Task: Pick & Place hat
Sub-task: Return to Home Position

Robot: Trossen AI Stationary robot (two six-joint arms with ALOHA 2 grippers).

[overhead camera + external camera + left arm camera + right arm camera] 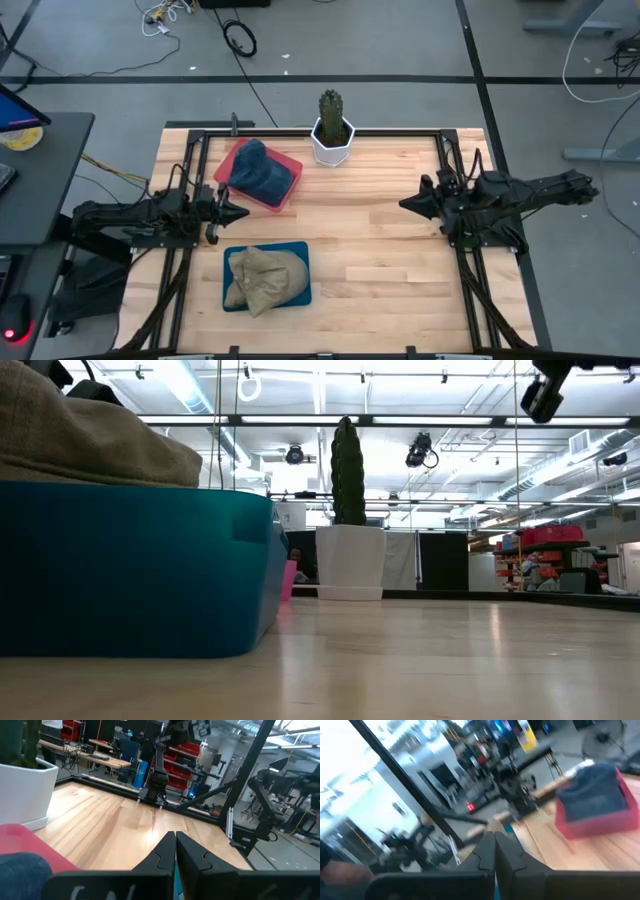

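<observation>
A tan hat (268, 277) lies in a teal tray (298, 250) near the table's near edge; in the low view the hat (90, 430) sits atop the tray (140, 570). A blue hat (260, 170) rests in a red tray (290, 190) farther back, also seen as the blue hat (592, 795) in the red tray (595, 825). My left gripper (240, 212) hovers shut between the two trays, touching nothing; its fingers (175, 840) meet. My right gripper (405, 204) is shut over the bare right half, its fingers (495, 840) together.
A white pot with a green cactus (332, 130) stands at the table's far edge, middle; the same cactus (349, 510) shows in the low view. Bare wood (370, 250) lies between the arms. Black frame rails (455, 290) run along both sides.
</observation>
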